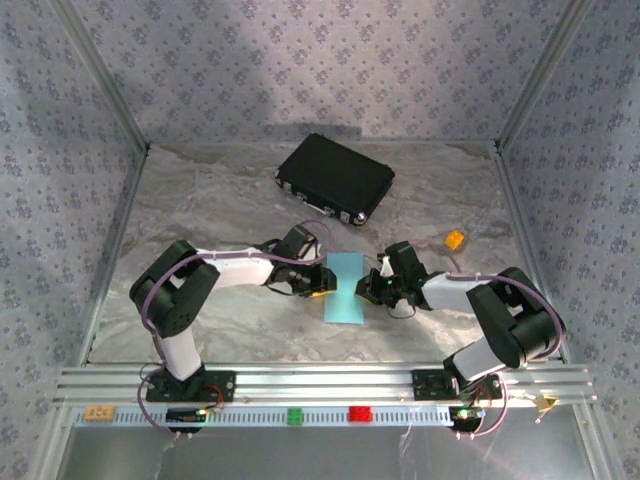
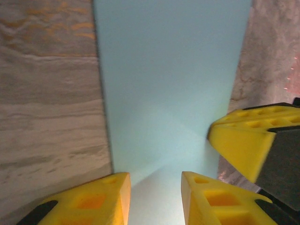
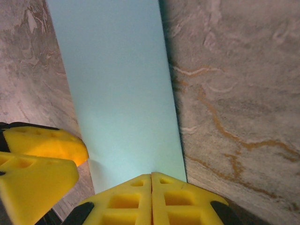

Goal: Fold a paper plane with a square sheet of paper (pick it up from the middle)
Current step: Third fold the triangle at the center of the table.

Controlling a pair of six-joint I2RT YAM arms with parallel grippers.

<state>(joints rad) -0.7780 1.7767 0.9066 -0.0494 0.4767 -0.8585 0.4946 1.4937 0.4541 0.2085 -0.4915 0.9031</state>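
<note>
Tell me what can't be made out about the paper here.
Top view: the paper is too small to show creases; the left tool and right tool cover its side edges.
Right wrist view: closed fingers hide whether they pinch it.
Left wrist view: its far end runs off the frame.

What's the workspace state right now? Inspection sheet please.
Surface: marbled table, no damage seen.
Job's things: light blue paper, a narrow rectangle lying flat at centre between both pincers.
Clutter: black case at the back; orange block to the right; tan block, green block and red block on the front rail.
Grippers: left pincer open over the paper; right pincer shut at the paper's edge, pinch unclear.
Cables: purple cables looped along both arms.
Surroundings: patterned walls.
</note>
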